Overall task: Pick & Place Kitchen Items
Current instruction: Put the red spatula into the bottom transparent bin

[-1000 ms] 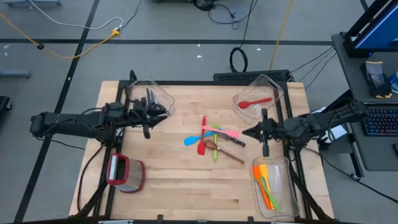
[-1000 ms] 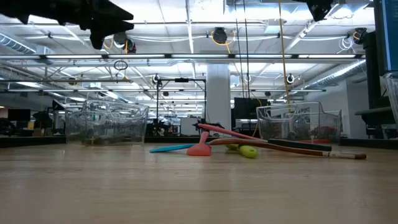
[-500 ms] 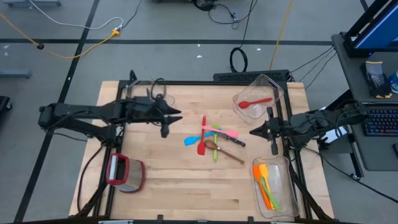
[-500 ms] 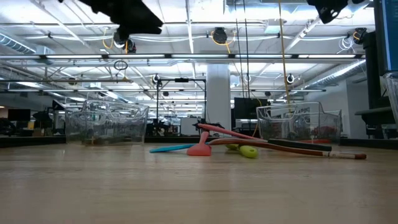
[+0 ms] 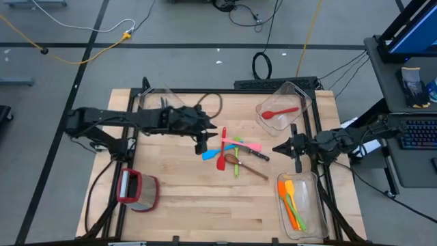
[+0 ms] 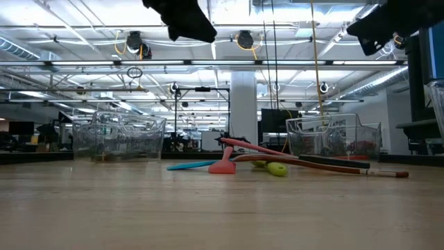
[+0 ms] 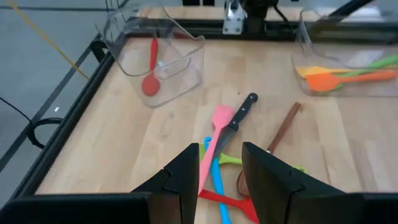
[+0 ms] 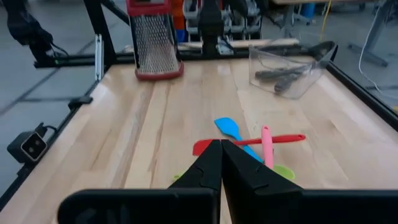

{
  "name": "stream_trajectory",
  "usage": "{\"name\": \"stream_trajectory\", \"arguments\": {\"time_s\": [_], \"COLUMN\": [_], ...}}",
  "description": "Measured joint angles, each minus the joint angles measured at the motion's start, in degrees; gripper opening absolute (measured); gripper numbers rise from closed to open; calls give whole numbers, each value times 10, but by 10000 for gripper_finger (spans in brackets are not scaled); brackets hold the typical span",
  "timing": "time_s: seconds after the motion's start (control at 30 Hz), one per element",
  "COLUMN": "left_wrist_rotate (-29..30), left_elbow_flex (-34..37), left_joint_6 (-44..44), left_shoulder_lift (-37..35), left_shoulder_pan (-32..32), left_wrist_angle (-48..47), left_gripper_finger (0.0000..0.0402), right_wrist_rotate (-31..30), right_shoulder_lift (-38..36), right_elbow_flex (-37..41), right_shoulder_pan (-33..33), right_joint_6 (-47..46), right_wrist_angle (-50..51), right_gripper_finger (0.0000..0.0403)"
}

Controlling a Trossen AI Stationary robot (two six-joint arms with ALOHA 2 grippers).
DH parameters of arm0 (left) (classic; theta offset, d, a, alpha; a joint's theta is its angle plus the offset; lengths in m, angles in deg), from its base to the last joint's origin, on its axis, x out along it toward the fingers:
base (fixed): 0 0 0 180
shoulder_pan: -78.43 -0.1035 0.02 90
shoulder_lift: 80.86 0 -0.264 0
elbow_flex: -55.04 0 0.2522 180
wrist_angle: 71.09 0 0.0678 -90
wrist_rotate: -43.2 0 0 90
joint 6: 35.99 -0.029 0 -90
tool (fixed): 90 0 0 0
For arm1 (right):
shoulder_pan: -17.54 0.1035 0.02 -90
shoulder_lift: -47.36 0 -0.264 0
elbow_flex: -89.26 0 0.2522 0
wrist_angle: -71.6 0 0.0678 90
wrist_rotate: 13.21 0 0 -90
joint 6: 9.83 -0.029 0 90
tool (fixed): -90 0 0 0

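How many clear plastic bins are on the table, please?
3: one at the far left holding dark utensils, one at the far right holding a red spoon, one at the near right holding orange and green utensils.

Robotics lab or test bay, not a home kitchen. Butcher-block worktop (image 5: 191,198) sits on a black metal frame on a bare grey concrete floor (image 5: 61,82) marked with dark tape lines. Loose cables (image 5: 82,31) and a coiled black cord (image 5: 262,65) run across the floor. Desk at the side carries a keyboard (image 5: 416,133) and a monitor (image 5: 416,24). Low view shows an open industrial ceiling with strip lights (image 6: 83,31), exposed trusses, a white column (image 6: 243,111) and rows of workstations behind. Two dark robot arms are mounted at the worktop.
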Motion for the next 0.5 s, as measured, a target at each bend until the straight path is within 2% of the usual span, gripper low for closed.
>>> {"name": "stream_trajectory", "arguments": {"time_s": [0.27, 0.5], "left_wrist_rotate": [-1, -1], "left_elbow_flex": [-109, -177], "left_joint_6": [-36, -50], "left_shoulder_lift": [103, 181], "left_shoulder_pan": [0, -18], "left_wrist_angle": [-95, -145], "left_gripper_finger": [124, 124], "right_wrist_rotate": [0, 1], "right_shoulder_lift": [-51, -76], "right_elbow_flex": [82, 104], "right_shoulder_pan": [0, 0], "right_joint_6": [6, -13], "right_wrist_angle": [-71, -76], "right_gripper_finger": [0, 0]}}
